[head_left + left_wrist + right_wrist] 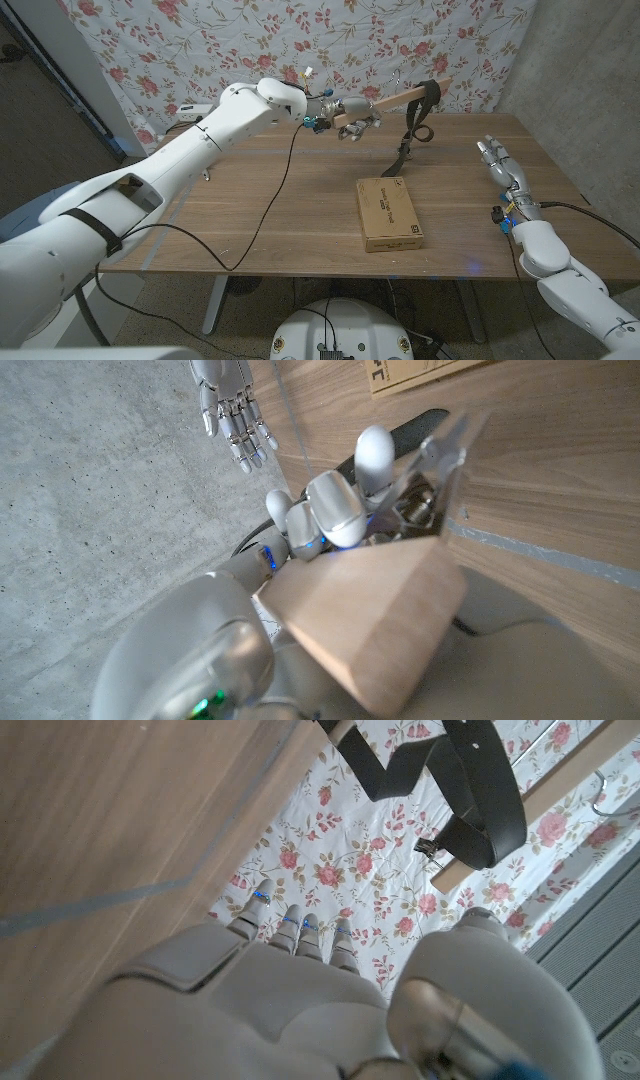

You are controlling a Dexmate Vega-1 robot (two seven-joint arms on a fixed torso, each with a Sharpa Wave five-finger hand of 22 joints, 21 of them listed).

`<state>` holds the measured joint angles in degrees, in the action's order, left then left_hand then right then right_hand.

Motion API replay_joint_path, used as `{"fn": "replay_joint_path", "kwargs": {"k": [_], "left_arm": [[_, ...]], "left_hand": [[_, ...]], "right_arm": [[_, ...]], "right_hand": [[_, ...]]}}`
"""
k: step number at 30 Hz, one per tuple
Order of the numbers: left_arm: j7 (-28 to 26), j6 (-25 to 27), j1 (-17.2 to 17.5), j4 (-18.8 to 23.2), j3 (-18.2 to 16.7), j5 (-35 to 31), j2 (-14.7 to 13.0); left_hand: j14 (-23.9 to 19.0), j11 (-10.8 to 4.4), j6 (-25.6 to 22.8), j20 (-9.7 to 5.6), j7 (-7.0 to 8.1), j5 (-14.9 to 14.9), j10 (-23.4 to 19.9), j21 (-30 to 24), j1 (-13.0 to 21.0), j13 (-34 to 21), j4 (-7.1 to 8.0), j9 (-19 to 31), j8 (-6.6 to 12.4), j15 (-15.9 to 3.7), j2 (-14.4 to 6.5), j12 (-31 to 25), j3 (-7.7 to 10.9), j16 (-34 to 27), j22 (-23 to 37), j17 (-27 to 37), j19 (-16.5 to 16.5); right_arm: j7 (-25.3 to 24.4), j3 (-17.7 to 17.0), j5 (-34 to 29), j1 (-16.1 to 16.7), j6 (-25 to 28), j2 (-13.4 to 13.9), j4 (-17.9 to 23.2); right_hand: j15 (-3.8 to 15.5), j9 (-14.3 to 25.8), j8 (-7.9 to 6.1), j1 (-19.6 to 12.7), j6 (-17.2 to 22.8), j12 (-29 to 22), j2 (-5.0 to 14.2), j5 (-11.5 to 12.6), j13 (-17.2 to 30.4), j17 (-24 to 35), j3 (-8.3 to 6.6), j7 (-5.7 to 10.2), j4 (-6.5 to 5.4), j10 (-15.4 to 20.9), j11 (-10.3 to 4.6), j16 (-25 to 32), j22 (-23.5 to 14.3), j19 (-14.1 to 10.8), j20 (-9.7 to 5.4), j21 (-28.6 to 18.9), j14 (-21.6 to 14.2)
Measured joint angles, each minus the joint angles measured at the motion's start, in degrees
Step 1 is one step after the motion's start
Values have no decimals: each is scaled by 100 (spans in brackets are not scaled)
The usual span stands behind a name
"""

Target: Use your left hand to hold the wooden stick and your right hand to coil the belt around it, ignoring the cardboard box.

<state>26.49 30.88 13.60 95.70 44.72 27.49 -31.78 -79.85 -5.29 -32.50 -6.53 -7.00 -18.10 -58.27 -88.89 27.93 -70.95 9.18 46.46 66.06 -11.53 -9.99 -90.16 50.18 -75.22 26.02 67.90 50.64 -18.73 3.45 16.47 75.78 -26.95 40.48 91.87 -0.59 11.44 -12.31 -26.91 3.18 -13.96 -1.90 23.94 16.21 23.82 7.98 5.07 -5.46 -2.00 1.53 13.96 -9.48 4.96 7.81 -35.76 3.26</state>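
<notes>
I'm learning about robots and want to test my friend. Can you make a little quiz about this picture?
1. True or false: the left hand holds the wooden stick up off the table.
2. What hangs from the stick? A) a towel B) the belt C) a rope
3. Fill in: the right hand holds ____, its fingers apart.

Key: 1 true. 2 B; its lower end reaches the table by the cardboard box. 3 nothing.

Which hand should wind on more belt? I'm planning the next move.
Probably the right hand: it is open over the table. The left hand holds the stick, where the belt hangs looped.
</notes>
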Motion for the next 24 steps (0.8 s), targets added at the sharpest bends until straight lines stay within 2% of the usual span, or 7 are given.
{"fn": "replay_joint_path", "kwargs": {"k": [3,8,11,13,18,24], "left_arm": [[19,85,99,138,-55,127,-83],[37,207,250,319,-152,381,-203],[37,215,351,419,-218,405,-281],[60,276,417,477,-248,627,-326],[91,327,572,635,-325,862,-429],[89,412,652,721,-365,1130,-478]], "left_hand": [[1,1,17,-3,-17,33,1,0,8,0,0,1,-1,0,-8,0,0,0,0,0,3],[14,9,17,-24,-17,34,9,-12,17,1,0,-2,-6,-11,-16,0,0,0,-27,0,24],[15,9,17,-24,-17,45,9,-13,24,1,0,-3,-6,-11,-23,0,0,0,-27,1,25],[22,9,17,-24,-17,45,9,-13,24,1,0,3,-7,-3,-23,0,0,0,-27,1,24],[22,9,17,-33,-17,48,9,-13,31,1,-24,-3,-11,-3,-30,0,24,0,-54,1,55],[22,10,17,-33,-17,49,9,-12,46,2,-24,13,-12,-2,-45,0,24,0,-80,-25,55]], "right_arm": [[-53,-91,-101,52,-157,-26,99],[-115,-283,-227,159,-309,-70,296],[-158,-306,-318,173,-366,-74,318],[-186,-514,-369,301,-395,-133,512],[-230,-742,-494,446,-445,-219,712],[-239,-1008,-555,604,-471,-325,938]], "right_hand": [[68,-23,-21,45,73,0,45,-22,-40,-61,24,15,-24,71,10,0,0,-113,32,18,-88],[153,-26,-43,60,186,0,60,-22,-80,-143,55,47,-55,154,-73,0,0,-203,14,39,-174],[153,-26,-44,99,211,0,97,-22,-105,-176,72,31,-72,215,-71,0,-1,-244,35,60,-173],[172,-26,-44,115,247,0,112,-22,-107,-188,79,46,-78,235,-92,0,-1,-272,7,60,-193],[205,-26,-44,152,329,0,118,-22,-133,-238,103,46,-102,306,-83,0,-1,-333,8,81,-226],[225,-26,-88,176,421,0,142,-21,-167,-309,118,77,-117,378,-154,-22,-1,-405,-64,102,-286]]}}
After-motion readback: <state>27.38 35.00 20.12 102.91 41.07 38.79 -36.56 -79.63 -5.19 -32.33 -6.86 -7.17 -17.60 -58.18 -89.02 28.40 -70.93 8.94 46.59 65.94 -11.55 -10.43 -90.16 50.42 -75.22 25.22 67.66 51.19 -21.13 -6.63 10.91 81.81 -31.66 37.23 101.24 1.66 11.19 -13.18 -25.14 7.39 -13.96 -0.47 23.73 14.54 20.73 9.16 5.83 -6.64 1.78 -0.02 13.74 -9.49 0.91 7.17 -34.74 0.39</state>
